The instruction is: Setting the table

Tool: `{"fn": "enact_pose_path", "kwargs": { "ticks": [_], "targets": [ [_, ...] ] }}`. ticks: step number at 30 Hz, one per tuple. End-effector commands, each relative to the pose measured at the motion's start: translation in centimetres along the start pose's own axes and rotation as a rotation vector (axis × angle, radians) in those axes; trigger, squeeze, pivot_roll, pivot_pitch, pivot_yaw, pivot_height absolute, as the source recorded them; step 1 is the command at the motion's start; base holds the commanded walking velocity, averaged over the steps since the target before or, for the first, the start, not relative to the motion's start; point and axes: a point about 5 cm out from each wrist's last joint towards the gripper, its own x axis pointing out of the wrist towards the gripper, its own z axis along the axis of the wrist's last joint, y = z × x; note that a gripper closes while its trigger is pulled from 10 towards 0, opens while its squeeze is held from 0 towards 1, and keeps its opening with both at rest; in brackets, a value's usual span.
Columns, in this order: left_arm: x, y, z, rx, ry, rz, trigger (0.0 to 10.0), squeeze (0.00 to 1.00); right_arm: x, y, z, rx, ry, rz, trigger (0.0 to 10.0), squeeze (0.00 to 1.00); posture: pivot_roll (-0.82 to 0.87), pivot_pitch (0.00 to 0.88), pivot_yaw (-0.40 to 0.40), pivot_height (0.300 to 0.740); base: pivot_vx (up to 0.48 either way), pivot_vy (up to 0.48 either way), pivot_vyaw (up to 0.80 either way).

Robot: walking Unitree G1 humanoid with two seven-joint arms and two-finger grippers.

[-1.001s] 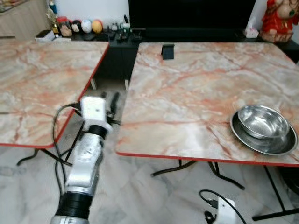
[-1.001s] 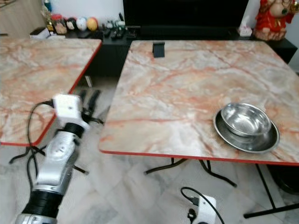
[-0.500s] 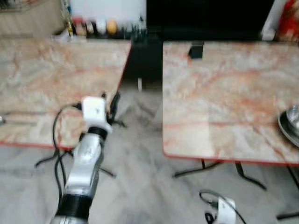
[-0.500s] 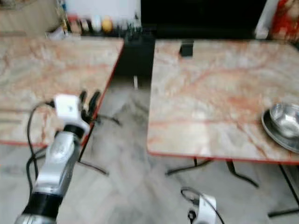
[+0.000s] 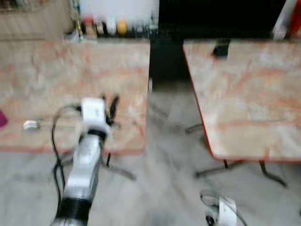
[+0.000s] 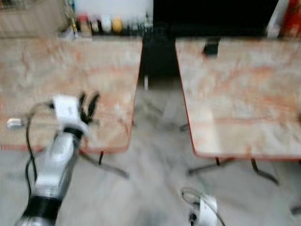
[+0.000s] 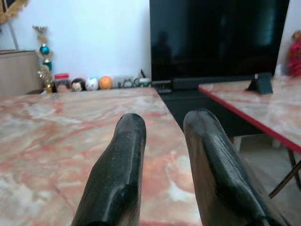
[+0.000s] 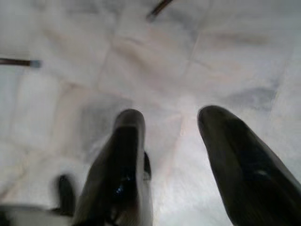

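Right now my left gripper (image 5: pixel 111 104) hovers over the left table (image 5: pixel 56 70), fingers (image 7: pixel 117 165) parted and holding nothing. My right gripper (image 8: pixel 167 155) hangs released above the floor (image 8: pixel 155 52). On the blurred left table I see one small white object (image 5: pixel 30 125).

left table (image 5: pixel 56 75) at 10 o'clock | right table (image 5: pixel 249 99) at 2 o'clock | floor (image 5: pixel 164 155) between | small object (image 5: pixel 30 125) on left table | stand (image 5: pixel 221 49) on right table, far edge | shelf items (image 5: pixel 106 26) behind left table
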Motion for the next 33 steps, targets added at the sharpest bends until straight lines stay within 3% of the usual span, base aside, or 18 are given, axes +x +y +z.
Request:
{"fn": "enact_pose_path", "kwargs": {
  "ticks": [1,6,13,23,33],
  "targets": [
    [-0.2,1.1,0.1,0.026,0.003,0.025,10.0,0.00,0.0,0.7,0.1,0.002,-0.005,0.017,10.0,0.00,0.08,0.000,-0.032,0.740,0.000,0.480,0.00],
    [-0.2,1.2,0.0,0.029,0.003,0.028,10.0,0.00,0.0,0.7,0.1,-0.008,-0.004,0.020,10.0,0.00,0.08,0.000,-0.035,0.740,0.000,0.480,0.00],
    [-0.3,0.7,0.0,0.025,0.000,0.020,10.0,0.00,0.0,0.7,0.1,-0.014,-0.003,0.027,10.0,0.00,0.08,0.000,-0.034,0.740,0.000,0.390,0.80],
    [-0.3,0.1,0.2,0.025,-0.018,0.003,10.0,0.00,0.0,0.7,0.0,-0.013,-0.003,0.030,10.0,0.00,0.08,0.000,-0.033,0.740,0.000,0.000,0.80],
    [-0.4,0.8,1.2,0.058,-0.080,0.062,10.0,0.00,0.0,0.8,0.1,-0.008,-0.005,0.031,10.0,0.00,0.09,0.000,-0.034,0.740,0.000,0.000,0.80]
  ]
}}
